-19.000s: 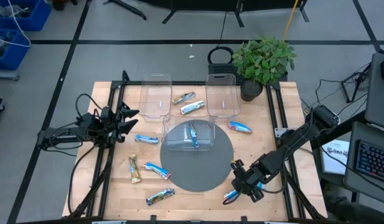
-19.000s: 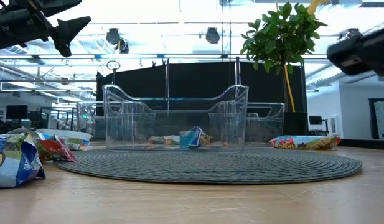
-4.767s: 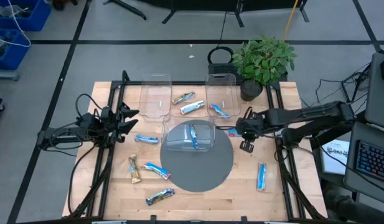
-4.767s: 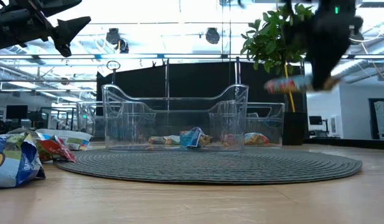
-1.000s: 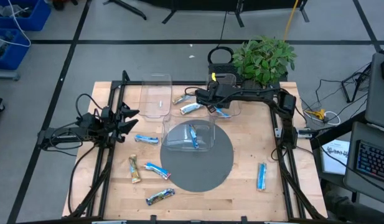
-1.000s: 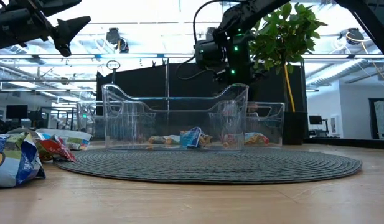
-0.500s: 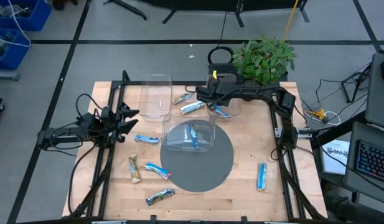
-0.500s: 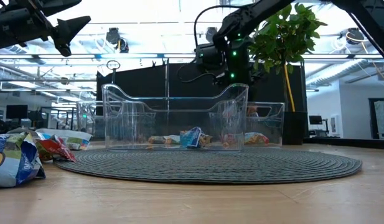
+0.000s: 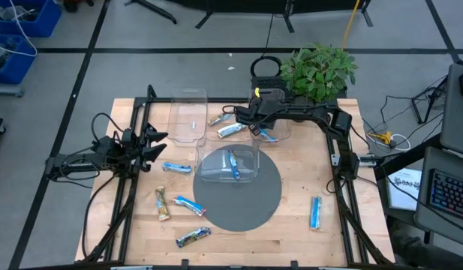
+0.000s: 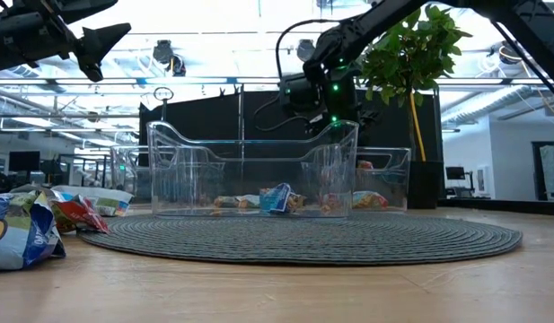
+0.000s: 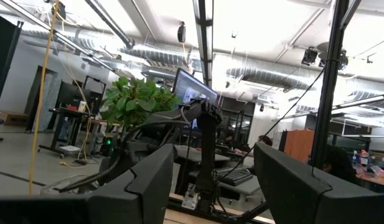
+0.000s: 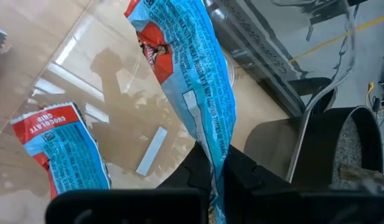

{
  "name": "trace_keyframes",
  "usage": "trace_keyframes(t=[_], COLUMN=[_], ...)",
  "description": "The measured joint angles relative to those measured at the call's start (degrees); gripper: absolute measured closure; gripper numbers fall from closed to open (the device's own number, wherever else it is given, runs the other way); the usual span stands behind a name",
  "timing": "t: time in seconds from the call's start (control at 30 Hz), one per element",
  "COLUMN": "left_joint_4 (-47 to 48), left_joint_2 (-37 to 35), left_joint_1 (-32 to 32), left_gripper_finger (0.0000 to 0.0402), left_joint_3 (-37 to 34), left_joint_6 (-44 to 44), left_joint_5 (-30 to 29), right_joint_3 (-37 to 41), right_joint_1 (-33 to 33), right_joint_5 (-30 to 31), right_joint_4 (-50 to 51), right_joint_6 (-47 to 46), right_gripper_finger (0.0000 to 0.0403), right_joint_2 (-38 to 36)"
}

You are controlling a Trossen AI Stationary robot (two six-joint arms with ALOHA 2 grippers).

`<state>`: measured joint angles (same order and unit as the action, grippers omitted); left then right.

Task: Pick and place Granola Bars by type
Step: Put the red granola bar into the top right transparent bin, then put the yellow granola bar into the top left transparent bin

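Grip first: my right gripper (image 12: 213, 169) is clamped on the upper end of a bright blue foil-wrapped granola bar with a red patch (image 12: 190, 59), which hangs down from my fingers above the right-hand clear plastic bin at the back of the table (image 9: 269, 98).

The wrapper looks thin, crinkly and slick, and the bar light. I judge that a pinch on the flat crimped end is a sound hold, though the bar hangs loosely from it and could swing or slide out. Squeezing the middle might crush what is inside.

A second blue and red bar (image 12: 62, 149) lies on the floor of that bin, directly beneath.

Outward from there, two bars lie side by side between the back bins, one tan (image 9: 220, 118) and one silvery-blue (image 9: 231, 130). One blue bar (image 9: 233, 163) rests in the near clear bin (image 9: 205, 171) on the round grey mat (image 9: 239, 214). The left back bin (image 9: 187, 101) holds none.

Five more lie loose on the wood: four at the left and front, one at the right. That makes ten bars and three bins.

My left gripper (image 9: 151, 142) waits at the table's left edge, fingers apart, holding nothing.
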<state>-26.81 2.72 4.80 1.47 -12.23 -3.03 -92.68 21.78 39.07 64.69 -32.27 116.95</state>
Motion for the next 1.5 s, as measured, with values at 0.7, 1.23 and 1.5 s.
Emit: trace_keyframes(t=[0.7,1.23,1.5], left_joint_4=[0.0,0.0,0.0], left_joint_2=[0.0,0.0,0.0], left_joint_1=[0.0,0.0,0.0], left_gripper_finger=[0.0176,0.0176,0.0176], left_joint_3=[0.0,0.0,0.0], left_joint_6=[0.0,0.0,0.0], left_joint_5=[0.0,0.0,0.0], right_joint_3=[0.0,0.0,0.0], right_joint_1=[0.0,0.0,0.0], right_joint_5=[-3.3,-3.3,-3.3], right_joint_4=[0.2,0.7,1.3], right_joint_6=[0.4,0.8,2.0], right_gripper_finger=[0.0341,0.0276,0.0248], right_joint_2=[0.0,0.0,0.0])
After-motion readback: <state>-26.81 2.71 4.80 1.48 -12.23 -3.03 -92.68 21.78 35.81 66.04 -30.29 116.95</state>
